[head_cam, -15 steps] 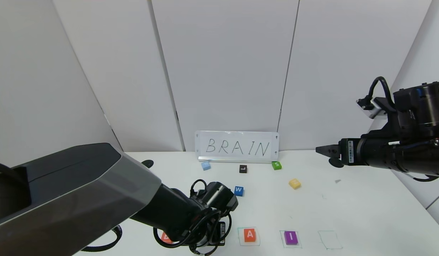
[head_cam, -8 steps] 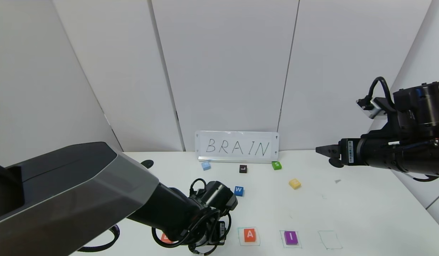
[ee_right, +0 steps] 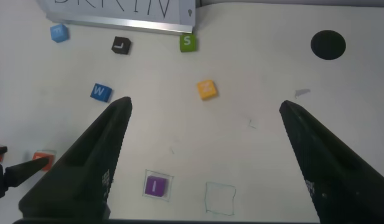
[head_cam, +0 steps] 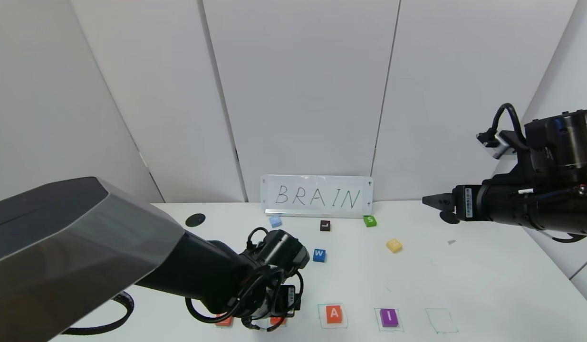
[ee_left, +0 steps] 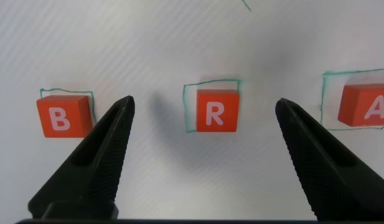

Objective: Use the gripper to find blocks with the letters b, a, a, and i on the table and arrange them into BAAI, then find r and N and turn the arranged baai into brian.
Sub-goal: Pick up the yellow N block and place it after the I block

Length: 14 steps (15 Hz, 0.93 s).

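On the white table [head_cam: 488,280], the orange r block [ee_left: 215,111] lies flat in a green drawn square, free of any grip. My left gripper [ee_left: 204,101] hangs open above it, one finger on each side. An orange B block [ee_left: 60,118] sits in the square to one side and an orange A block [ee_left: 369,107] in the square on the other. In the head view the left gripper [head_cam: 274,314] partly covers B [head_cam: 224,321] and r [head_cam: 276,321]; A [head_cam: 334,314] and the purple I [head_cam: 389,317] follow in the row. The yellow N [head_cam: 394,245] lies farther back. My right gripper [head_cam: 436,204] hovers open, high at the right.
An empty drawn square [head_cam: 441,320] ends the row to the right of I. A blue W [head_cam: 319,255], black L [head_cam: 325,225], green S [head_cam: 370,221] and pale blue block [head_cam: 275,221] lie before the BRAIN sign [head_cam: 317,196]. A black spot [head_cam: 195,220] is at the back left.
My left gripper has opened and let go of the r block, which now rests in its square. The left arm has risen and drawn back slightly. The right arm has not moved.
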Available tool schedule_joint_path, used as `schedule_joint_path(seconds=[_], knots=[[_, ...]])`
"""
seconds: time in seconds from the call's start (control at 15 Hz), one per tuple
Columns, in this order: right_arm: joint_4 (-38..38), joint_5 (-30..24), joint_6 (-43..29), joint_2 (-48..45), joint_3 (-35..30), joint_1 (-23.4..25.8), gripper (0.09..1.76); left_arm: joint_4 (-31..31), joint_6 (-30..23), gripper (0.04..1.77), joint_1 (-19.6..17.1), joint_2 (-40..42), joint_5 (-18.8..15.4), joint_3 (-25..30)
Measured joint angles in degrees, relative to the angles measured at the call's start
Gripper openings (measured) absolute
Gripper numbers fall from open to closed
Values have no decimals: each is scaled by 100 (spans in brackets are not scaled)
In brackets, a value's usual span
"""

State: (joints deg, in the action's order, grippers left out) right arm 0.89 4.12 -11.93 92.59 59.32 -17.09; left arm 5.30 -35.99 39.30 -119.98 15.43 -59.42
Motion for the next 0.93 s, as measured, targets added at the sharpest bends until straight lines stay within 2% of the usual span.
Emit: schedule_joint_path(seconds=[0.33,0.53,0.93], knots=[[1,1,4,33,0,37,171,27,354,166,-162,518,-2,13],[6,0,4,61,7,56,171,16,908,168,-496,923,-61,-37],[124,-2,0,267,27,83,171,-46,2137,170,-1174,1888,-709,-306]])
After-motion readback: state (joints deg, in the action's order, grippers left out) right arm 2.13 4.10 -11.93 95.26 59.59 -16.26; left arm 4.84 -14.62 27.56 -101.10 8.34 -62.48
